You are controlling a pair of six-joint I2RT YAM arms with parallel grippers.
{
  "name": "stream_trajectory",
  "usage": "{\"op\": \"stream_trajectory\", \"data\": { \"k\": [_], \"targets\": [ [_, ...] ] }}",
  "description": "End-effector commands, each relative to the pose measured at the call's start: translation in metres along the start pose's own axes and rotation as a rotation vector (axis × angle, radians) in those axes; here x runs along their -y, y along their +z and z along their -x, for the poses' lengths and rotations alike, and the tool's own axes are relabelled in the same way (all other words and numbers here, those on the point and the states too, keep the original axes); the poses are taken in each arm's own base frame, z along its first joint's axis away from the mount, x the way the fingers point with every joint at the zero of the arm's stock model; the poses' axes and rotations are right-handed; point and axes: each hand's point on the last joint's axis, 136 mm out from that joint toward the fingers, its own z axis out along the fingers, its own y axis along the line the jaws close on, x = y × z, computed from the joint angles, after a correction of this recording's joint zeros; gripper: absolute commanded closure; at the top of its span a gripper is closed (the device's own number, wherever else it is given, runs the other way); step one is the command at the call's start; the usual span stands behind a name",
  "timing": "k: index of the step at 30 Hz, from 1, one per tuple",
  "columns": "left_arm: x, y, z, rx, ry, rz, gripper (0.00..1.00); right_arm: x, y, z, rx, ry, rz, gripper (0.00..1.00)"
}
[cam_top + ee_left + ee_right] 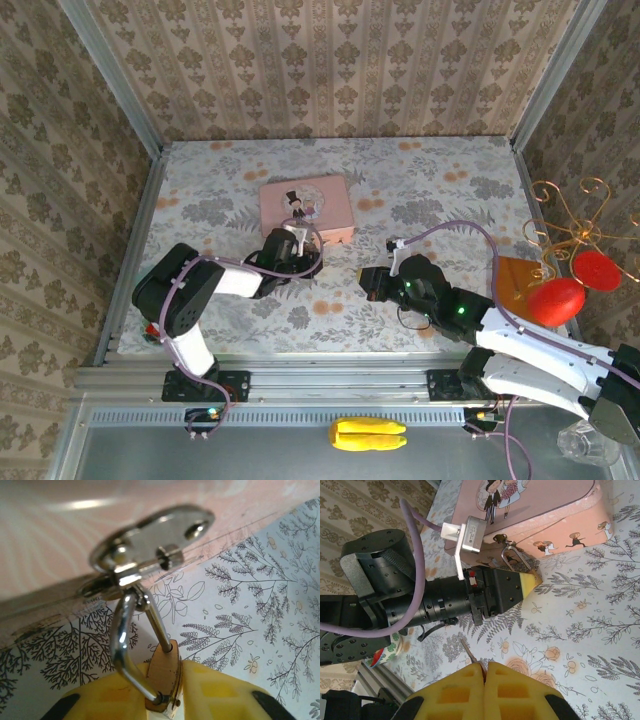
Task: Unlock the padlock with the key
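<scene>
The brass padlock point(165, 677) hangs by its silvery shackle point(122, 650) from the metal hasp point(150, 540) on the front of the pink tin point(305, 208). My left gripper point(167, 702) is shut on the padlock's body, one yellow pad pressing each side. In the right wrist view the left arm's yellow fingertips point(527, 582) sit at the tin's front under the shackle point(512, 557). My right gripper point(484, 669) is shut on the key point(469, 654), a thin grey sliver sticking out of the pads. It hovers over the floral cloth, right of and apart from the padlock.
A gold wire stand point(565, 225) with red balls point(556, 300) stands at the table's right edge. A yellow object point(367, 434) lies on the rail below the table. Patterned walls close in the back and sides. A small cup point(382, 655) sits near the left arm's base.
</scene>
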Motion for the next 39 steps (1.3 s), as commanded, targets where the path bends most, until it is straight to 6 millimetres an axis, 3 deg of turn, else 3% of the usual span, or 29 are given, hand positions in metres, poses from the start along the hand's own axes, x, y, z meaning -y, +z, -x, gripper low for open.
{"op": "stream_trajectory", "data": {
  "k": [1,10,22,31,39],
  "targets": [
    [-0.002,0.001,0.001,-0.016,-0.029,0.004,0.83,-0.002,0.002,0.000,0.001,0.006,0.006,1.00],
    [0.001,-0.013,0.004,0.004,-0.071,0.004,0.90,0.003,0.006,-0.002,-0.001,0.029,-0.009,1.00],
    [0.020,-0.028,0.012,0.049,-0.205,-0.093,1.00,0.007,0.033,-0.023,-0.082,0.130,-0.014,1.00],
    [0.029,-0.044,0.015,0.075,-0.259,-0.131,1.00,0.026,0.053,-0.043,-0.094,0.268,-0.062,1.00],
    [0.034,-0.054,0.017,0.103,-0.417,-0.192,1.00,0.031,0.069,-0.057,-0.083,0.414,-0.035,1.00]
  ]
}}
